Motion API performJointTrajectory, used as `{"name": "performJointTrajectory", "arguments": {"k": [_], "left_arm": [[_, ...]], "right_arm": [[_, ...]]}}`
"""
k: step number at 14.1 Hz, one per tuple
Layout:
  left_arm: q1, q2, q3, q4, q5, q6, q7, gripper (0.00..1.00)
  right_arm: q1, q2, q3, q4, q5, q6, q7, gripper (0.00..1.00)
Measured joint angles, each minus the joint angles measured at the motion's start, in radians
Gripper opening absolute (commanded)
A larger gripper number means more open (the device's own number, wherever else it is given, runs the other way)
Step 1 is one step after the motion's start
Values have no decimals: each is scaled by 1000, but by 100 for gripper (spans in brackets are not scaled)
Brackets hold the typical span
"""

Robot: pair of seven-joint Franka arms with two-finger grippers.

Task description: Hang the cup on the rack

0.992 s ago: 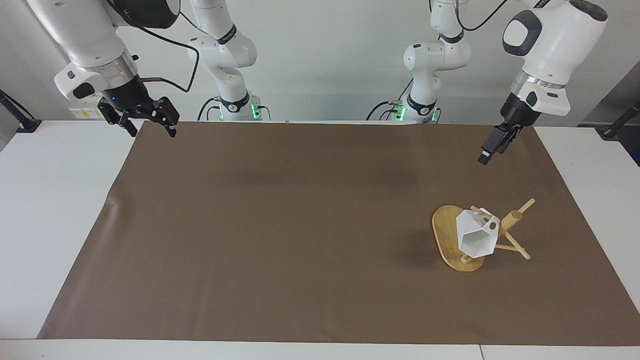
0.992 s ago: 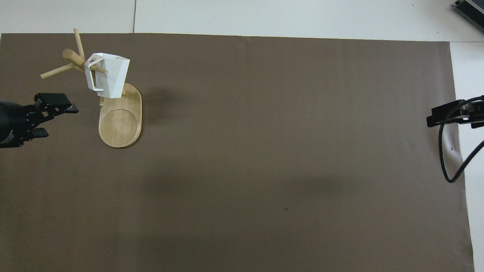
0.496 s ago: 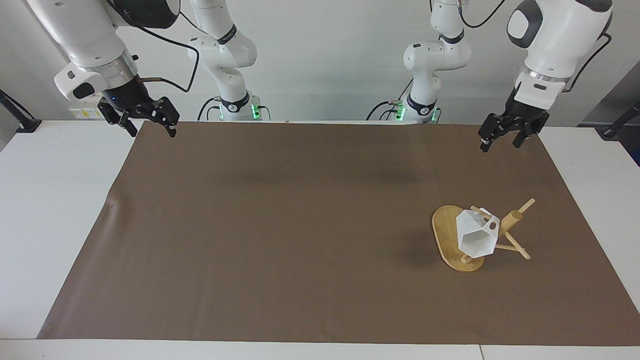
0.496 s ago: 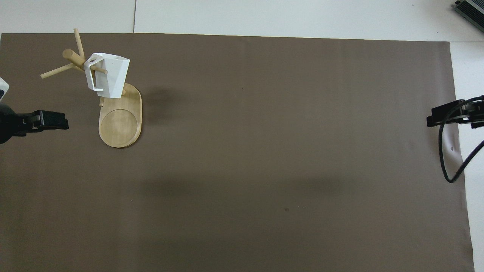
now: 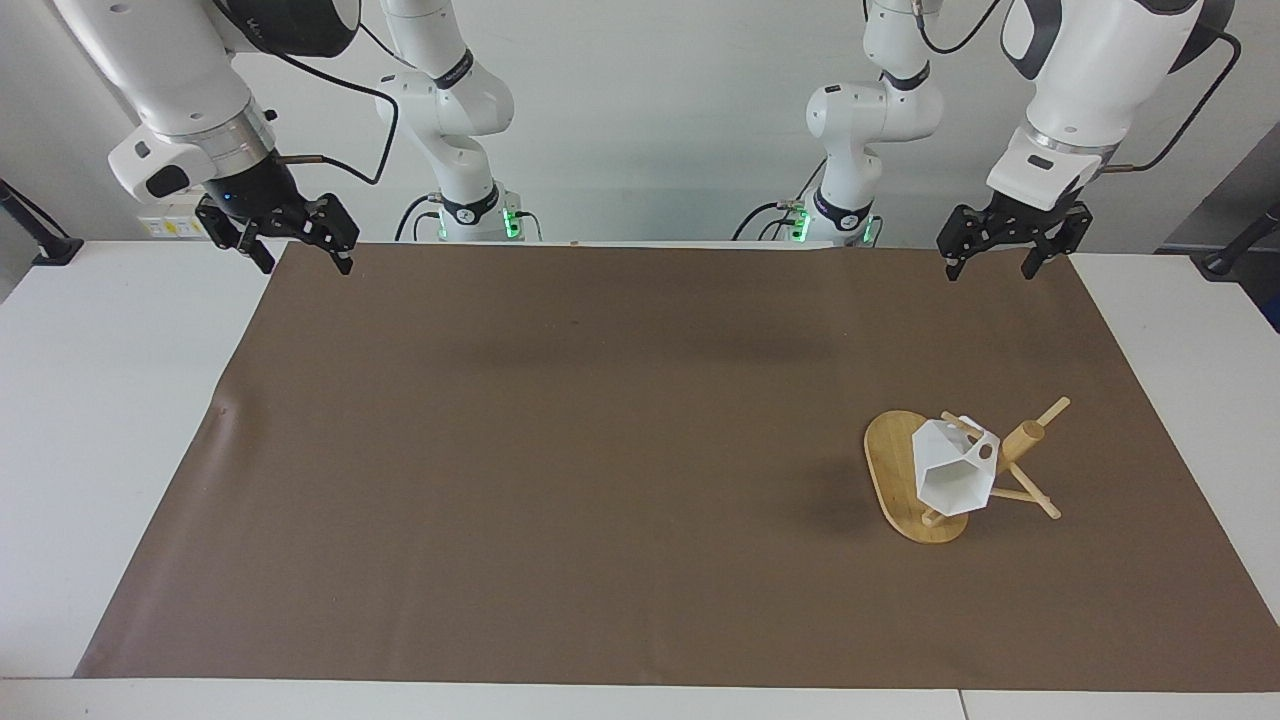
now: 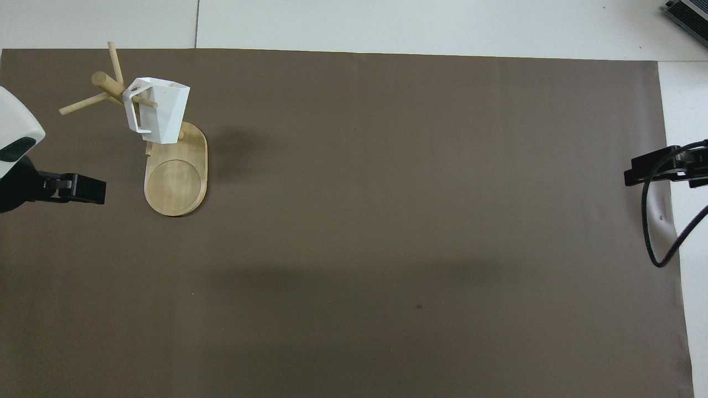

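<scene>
Brown paper mat (image 5: 560, 460) covers most of the white worktop (image 5: 100, 420); plain wall at the robots' end. All places below are given from the rack.

Nearest the facing camera: the rack (image 5: 935, 480) stands toward the left arm's end of the worktop, oval base flat on the mat. The cup (image 5: 952, 470) hangs on it, handle threaded over a peg just beside the post, body tilted and resting against the post side, clear of the base below. Nothing grips it.

Closer to the robots than the rack: the left gripper (image 5: 1005, 250) hangs in the air over the mat's edge, well apart from the rack, jaws spread and empty. The right gripper (image 5: 290, 245) waits over the mat corner at the right arm's end, well apart from the rack, jaws spread, empty.

Judgement: hanging looks done; the step in hand is clearing away. To do it well, the left arm should move up and away from the rack without sweeping over the pegs, since the cup sits on a thin dowel and a nudge to post or base could tip or slide it off. No re-grip appears needed.
</scene>
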State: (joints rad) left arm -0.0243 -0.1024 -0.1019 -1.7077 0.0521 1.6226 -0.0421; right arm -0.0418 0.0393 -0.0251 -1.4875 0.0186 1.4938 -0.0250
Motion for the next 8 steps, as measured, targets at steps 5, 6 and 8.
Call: {"name": "performJointTrajectory", "arguments": {"k": [5, 6, 8], "left_arm": [[2, 5, 37, 41, -27, -25, 9, 100], [2, 4, 40, 52, -30, -32, 11, 100], [2, 1, 42, 65, -47, -34, 11, 100]], "right_arm": [[0, 0, 0, 0, 0, 0, 0, 100], [0, 0, 0, 0, 0, 0, 0, 100], [0, 0, 0, 0, 0, 0, 0, 100]]}}
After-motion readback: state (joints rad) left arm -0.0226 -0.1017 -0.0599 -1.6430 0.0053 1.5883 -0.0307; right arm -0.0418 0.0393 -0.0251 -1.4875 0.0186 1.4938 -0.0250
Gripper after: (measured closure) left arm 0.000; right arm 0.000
